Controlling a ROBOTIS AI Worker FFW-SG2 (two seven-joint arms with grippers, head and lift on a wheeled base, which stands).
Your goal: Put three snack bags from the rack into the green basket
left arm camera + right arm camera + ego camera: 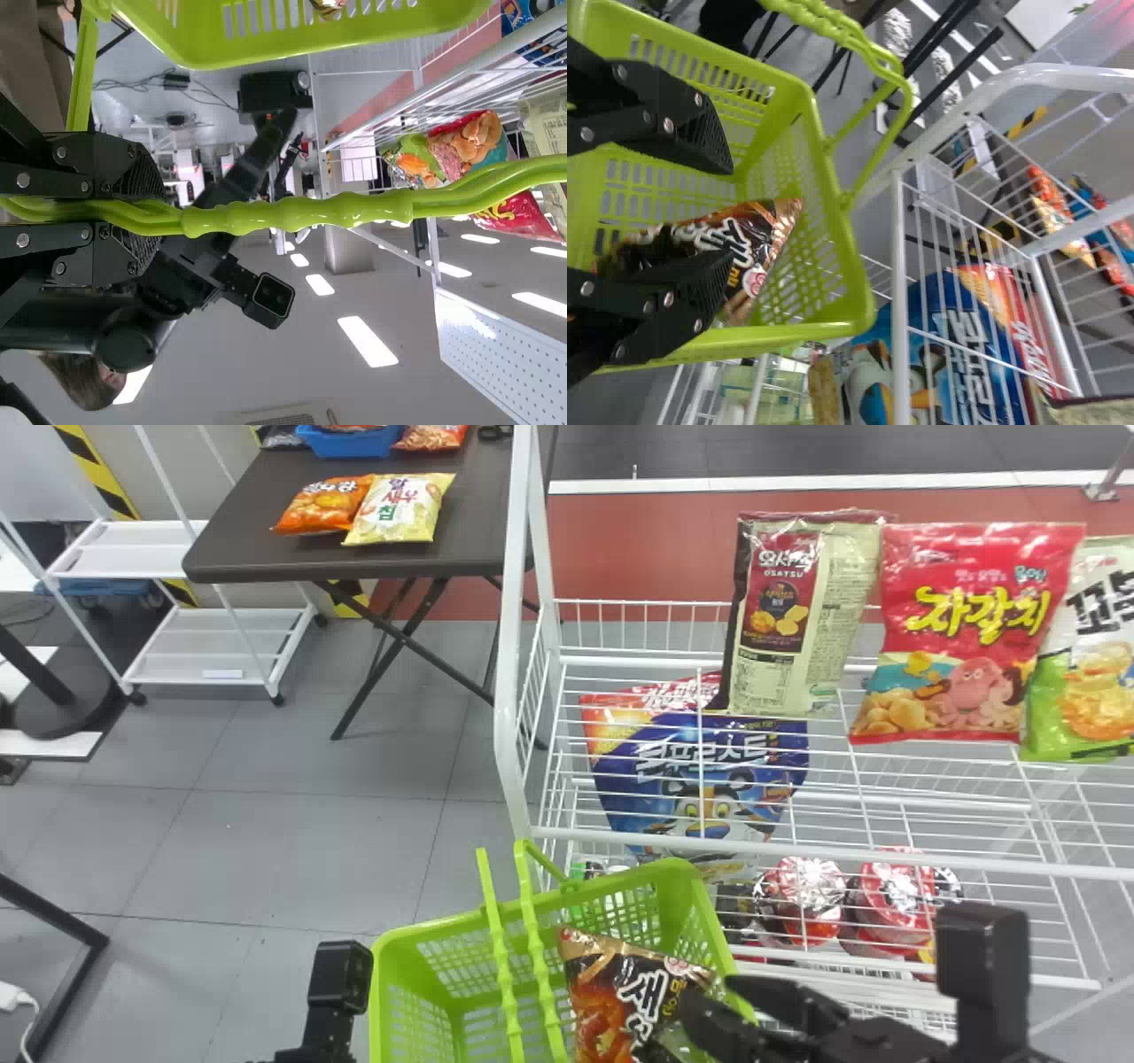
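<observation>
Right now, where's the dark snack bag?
In the head view, the dark snack bag is in the green basket, right of the handle and next to the open right gripper.

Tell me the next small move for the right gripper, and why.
I would ease the right gripper up and clear of the green plastic basket, probably without closing it: its fingers stand apart, the brown-and-black snack bag already lies inside the basket, and a red snack bag with a pink octopus is on the white wire rack.
</observation>
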